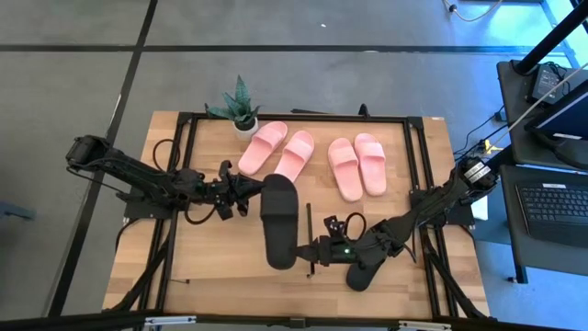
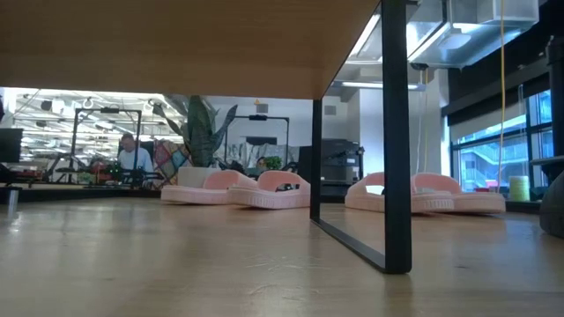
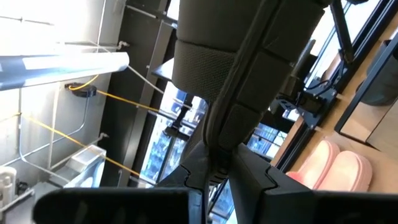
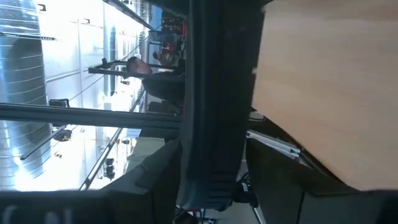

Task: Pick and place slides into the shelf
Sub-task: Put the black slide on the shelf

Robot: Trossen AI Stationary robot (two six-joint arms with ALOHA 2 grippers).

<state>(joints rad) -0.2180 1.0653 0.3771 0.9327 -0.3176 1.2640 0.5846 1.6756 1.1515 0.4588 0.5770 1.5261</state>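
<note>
Two pink pairs [image 1: 315, 159] placed at our surface's [image 1: 211, 253] far edge. The left [image 1: 248, 193] gripper's fingers grip a black slide, the right's are open around it; the black pair remains.

We identify a robotics lab in an open-plan office: beside the bench [image 1: 211, 276] stands a laptop [image 1: 555, 207]; beyond it, ceiling strip lights [image 2: 62, 110], test rigs [image 2: 106, 141] and a seated person [image 2: 134, 158].
</note>
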